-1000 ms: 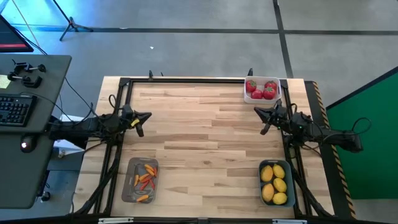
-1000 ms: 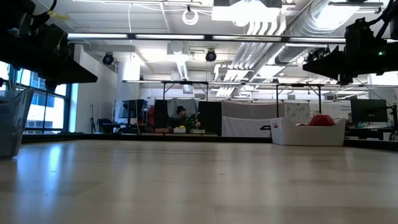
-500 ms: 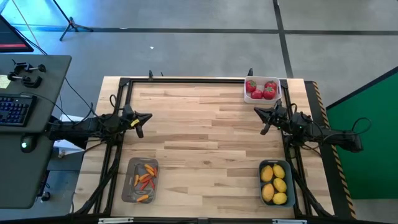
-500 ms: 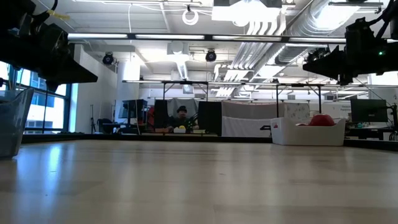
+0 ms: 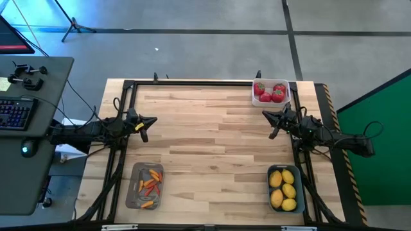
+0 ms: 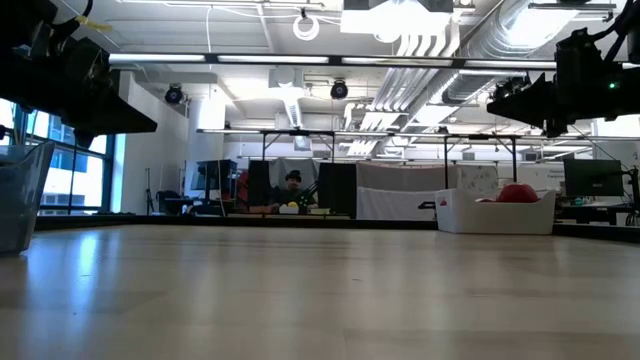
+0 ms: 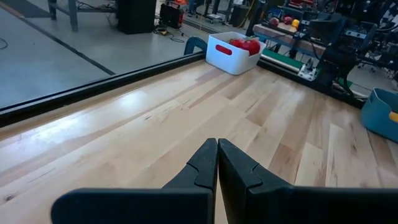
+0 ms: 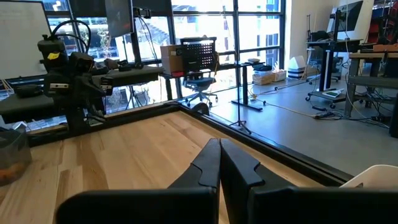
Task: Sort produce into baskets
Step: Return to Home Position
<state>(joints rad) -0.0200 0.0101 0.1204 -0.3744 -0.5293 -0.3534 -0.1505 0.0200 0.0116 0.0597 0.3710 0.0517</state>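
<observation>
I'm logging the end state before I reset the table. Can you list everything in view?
Light wooden slat table: one, pale wood, middle of the high view.
White rectangular basket: one, white, table corner at the high view's top right.
Round red fruits with green tops: four, red, in the white basket.
Blue-teal tray: one, corner at bottom right.
Yellow oval lemons: about five, yellow, in the blue-teal tray.
Flat grey tray: one, grey, bottom left.
Thin orange-red peppers: several, in the grey tray.
Black keyboard: one, on the dark desk left of the table.
Person: one, far across the room.
Left gripper: shut, empty, above the table's left edge.
Right gripper: shut, empty, above the right edge.
</observation>
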